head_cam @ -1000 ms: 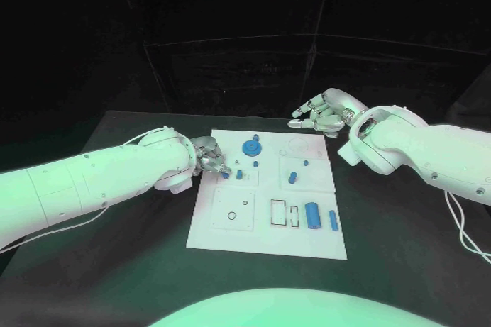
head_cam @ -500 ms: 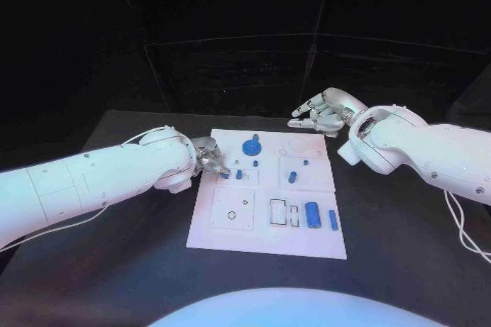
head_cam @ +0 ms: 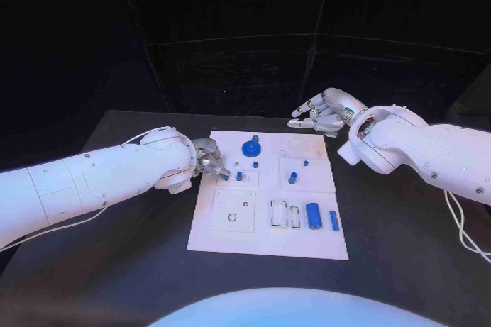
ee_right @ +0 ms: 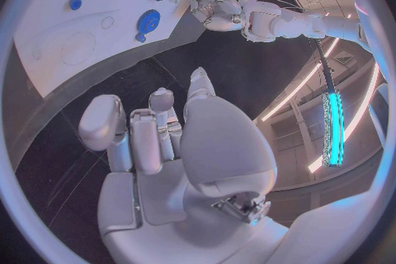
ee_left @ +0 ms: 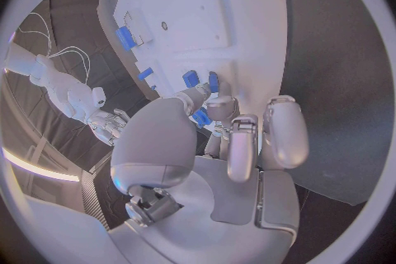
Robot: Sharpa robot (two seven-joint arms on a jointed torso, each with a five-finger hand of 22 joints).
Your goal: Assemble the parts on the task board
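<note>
I see left hand [head_cam: 210, 162] at task board [head_cam: 268, 235] left edge, fingertips pinching small blue part [ee_left: 201, 118]; right hand [head_cam: 322, 113] (empty, fingers loosely curled) hovers well behind.

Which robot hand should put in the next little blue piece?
Probably the left hand. Its fingertips are already down at the task board's left edge, touching a small blue part. The right hand hangs beyond the board's far corner, holding nothing.
</note>
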